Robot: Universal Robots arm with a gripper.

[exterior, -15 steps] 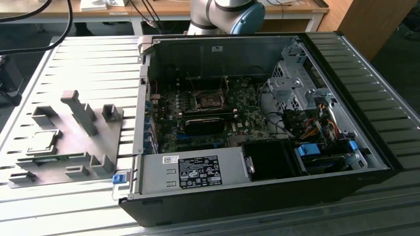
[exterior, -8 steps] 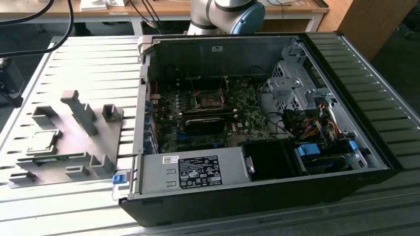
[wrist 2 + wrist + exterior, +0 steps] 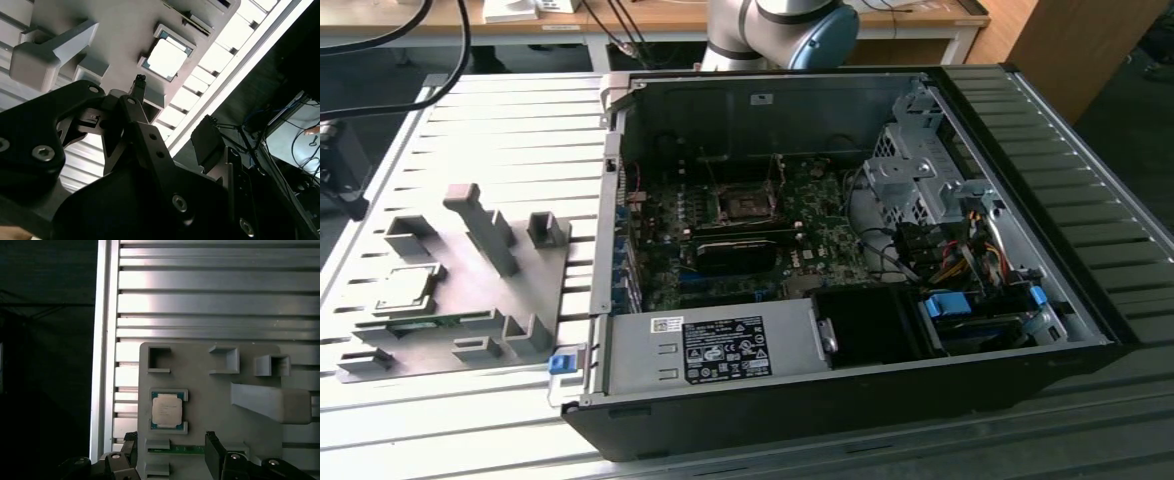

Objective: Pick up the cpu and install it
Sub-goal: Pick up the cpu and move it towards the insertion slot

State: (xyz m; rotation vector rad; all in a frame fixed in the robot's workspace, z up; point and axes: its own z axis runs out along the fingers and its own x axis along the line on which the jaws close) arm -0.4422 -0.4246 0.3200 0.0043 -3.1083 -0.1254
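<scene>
The cpu (image 3: 407, 288), a small square chip with a shiny silver top, lies flat in a framed seat on the grey fixture plate (image 3: 470, 292), at the exterior view's left beside the computer case. Both wrist views look down on the cpu (image 3: 166, 410) (image 3: 166, 58) from well above. My gripper (image 3: 171, 452) (image 3: 172, 112) hangs open over the fixture, its dark fingertips (image 3: 139, 81) spread wide with nothing between them, clear of the chip. The dark square socket (image 3: 747, 207) sits on the motherboard inside the case.
The open computer case (image 3: 854, 100) lies on the ribbed metal table (image 3: 215, 295), with cables and drive cages at the exterior view's right. Tall grey blocks (image 3: 483, 225) rise from the fixture near the cpu. A green memory strip (image 3: 176, 450) lies in a fixture slot. The table edge (image 3: 102, 340) runs close by.
</scene>
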